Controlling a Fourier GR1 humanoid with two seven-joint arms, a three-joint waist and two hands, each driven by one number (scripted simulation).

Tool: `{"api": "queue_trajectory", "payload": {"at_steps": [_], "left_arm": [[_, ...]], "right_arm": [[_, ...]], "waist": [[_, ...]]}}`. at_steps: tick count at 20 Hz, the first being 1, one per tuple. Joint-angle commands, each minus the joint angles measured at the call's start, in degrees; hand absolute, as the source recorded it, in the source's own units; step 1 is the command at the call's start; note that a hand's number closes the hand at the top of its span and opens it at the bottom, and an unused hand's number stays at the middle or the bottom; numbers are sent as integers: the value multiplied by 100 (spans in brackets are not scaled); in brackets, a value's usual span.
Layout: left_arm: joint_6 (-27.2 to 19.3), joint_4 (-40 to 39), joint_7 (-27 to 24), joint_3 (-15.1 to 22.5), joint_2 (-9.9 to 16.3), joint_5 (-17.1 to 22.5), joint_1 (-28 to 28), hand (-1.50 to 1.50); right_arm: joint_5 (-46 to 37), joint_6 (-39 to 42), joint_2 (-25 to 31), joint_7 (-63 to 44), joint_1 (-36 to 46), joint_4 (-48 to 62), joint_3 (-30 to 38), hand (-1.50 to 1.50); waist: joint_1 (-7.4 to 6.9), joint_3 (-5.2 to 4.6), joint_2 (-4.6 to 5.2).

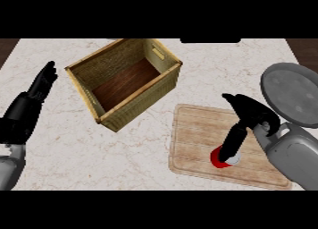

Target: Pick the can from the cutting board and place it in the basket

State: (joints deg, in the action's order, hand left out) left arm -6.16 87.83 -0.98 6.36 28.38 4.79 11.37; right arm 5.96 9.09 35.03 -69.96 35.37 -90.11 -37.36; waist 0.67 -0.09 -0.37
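Nearest to us, the can (225,159) stands on the cutting board (201,134), close to the board's near edge, its red side and pale top just peeking out. The right hand (250,117) is on it now, coming in from the right, one dark finger running down over the can's top while the others arch above. Whether those fingers have actually closed round it, I cannot tell; the hand hides the contact.

Here's the risk: the can sits close to that near edge, and if the hold is only on the top rim, a lift could tip it and send it rolling off the board toward the counter's front.

Over at the left edge, the left hand (31,100) rests with fingers straight and released, holding nothing.

Just right of the board, a grey round pan (294,96) crowds the arm, so swinging out that way looks tight.

Farther off and to the left sits the basket (125,82), turned at an angle, open on top. Bare counter (89,152) lies between board and basket. The can must clear the basket's near rim, or it clips the corner.
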Motion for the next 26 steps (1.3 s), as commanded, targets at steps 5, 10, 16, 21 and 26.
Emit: {"api": "queue_trajectory", "payload": {"at_steps": [5,10,16,21,26], "left_arm": [[-132,61,6,99,-237,-299,-14,0],[222,201,115,-193,-47,-24,-45,0],[170,-91,32,-180,-237,-243,159,0],[182,-137,-198,-218,-345,-335,-116,0],[331,-9,7,-337,-214,-315,40,0]], "right_arm": [[-507,-369,-54,-1278,-517,-629,-251,-150],[-922,-462,-163,-1071,-662,-472,-346,-150],[-983,-310,-268,-1127,-704,-490,-104,-150],[-1324,-472,-303,-746,-1232,-471,-120,-150],[-1475,-412,-612,-1179,-1269,-576,-202,-150]], "waist": [[4,3,5],[-58,5,19],[-42,3,25],[-46,4,29],[-49,3,12]]}}
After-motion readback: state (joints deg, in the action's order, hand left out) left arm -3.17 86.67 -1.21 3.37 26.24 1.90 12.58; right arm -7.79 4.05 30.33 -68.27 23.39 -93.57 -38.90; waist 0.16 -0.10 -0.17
